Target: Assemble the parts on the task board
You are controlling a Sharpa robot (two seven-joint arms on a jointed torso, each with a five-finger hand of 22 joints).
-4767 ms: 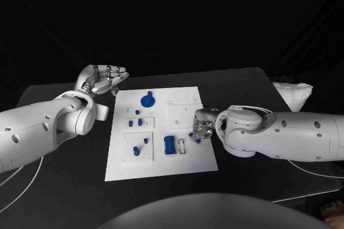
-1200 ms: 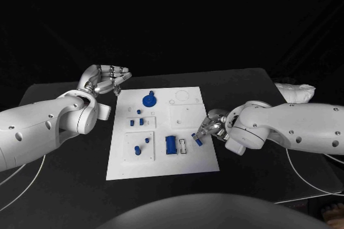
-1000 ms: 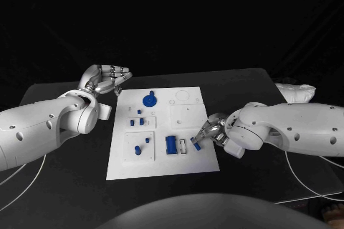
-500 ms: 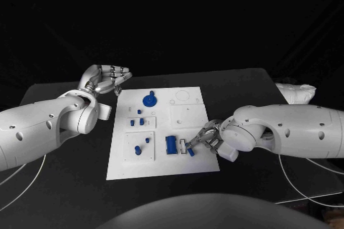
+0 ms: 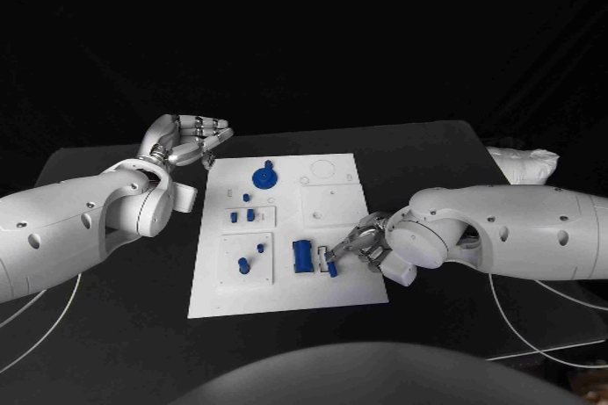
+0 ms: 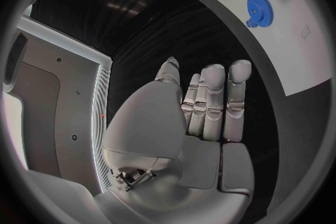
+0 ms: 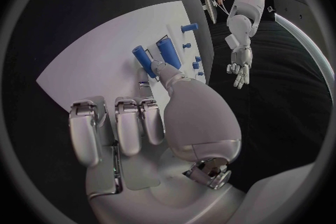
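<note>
The white task board (image 5: 332,291) lies mid-table. My right hand (image 5: 358,249) hovers over its near right part and pinches a small blue part (image 5: 333,267) between thumb and a finger. The part hangs just right of the tall blue block (image 5: 301,255), over a small white frame. In the right wrist view the pinched part (image 7: 145,61) sits close beside that block (image 7: 168,51) above the board (image 7: 91,67). My left hand (image 5: 190,140) stays off the board's far left corner, holding nothing, its fingers (image 6: 213,101) only partly open. A blue gear (image 5: 263,177) stands at the far end.
Small blue pegs (image 5: 241,265) stand in the left-hand plates of the board, with two more (image 5: 241,217) further back. A white bundle (image 5: 522,164) lies at the black table's (image 5: 430,150) right edge. The gear (image 6: 257,3) also shows past my left hand.
My right hand has carried the small blue part a little inward and nearer, to beside the blue block. The left hand has stayed put.
</note>
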